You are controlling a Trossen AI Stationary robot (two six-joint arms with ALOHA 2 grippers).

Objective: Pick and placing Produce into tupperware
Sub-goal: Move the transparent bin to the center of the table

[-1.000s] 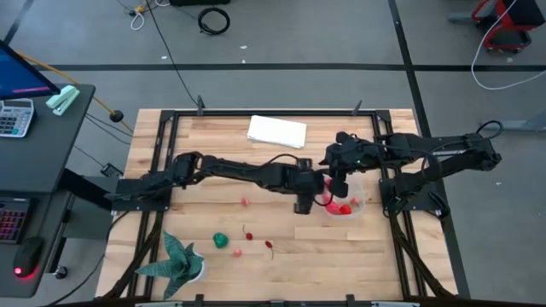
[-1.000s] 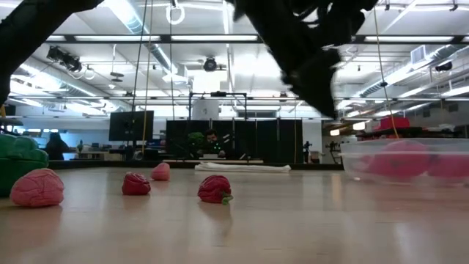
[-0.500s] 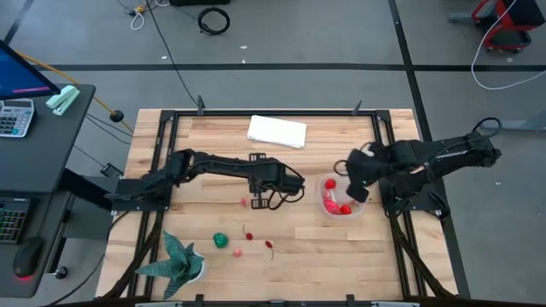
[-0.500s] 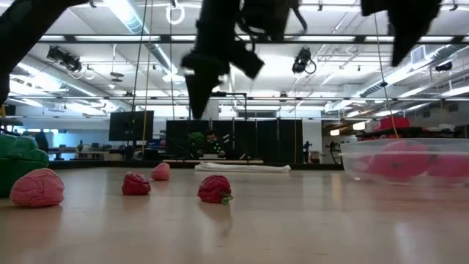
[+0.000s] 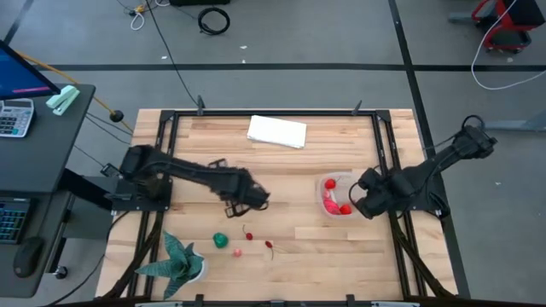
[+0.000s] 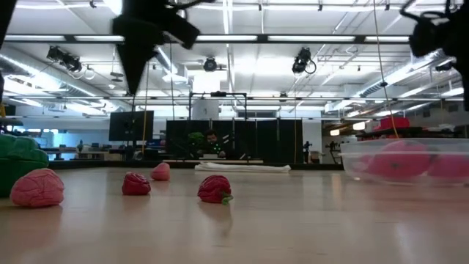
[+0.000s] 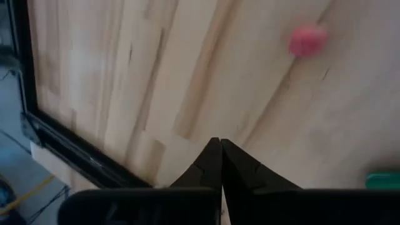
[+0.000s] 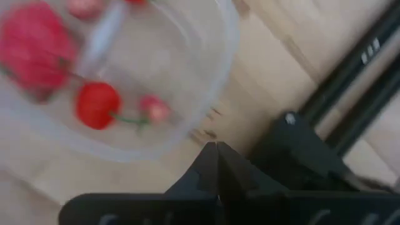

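Both arms pulled back from the tub (image 5: 341, 195).
Left claw (image 5: 256, 198) pressed together, empty; berry (image 5: 244, 202) at upper right looks light, pinch its middle.

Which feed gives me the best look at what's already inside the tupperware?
The right wrist view: the tupperware sits close, with separate red and pink pieces visible through its open top. The high view shows it small, contents merged. The low view shows only one side. The left wrist view misses it.

Looks like a robotics lab or open workshop: big hall with ceiling light strips (image 6: 242, 38), dark monitors (image 6: 130, 125), cables (image 5: 213, 19) across a concrete floor (image 5: 299, 34).
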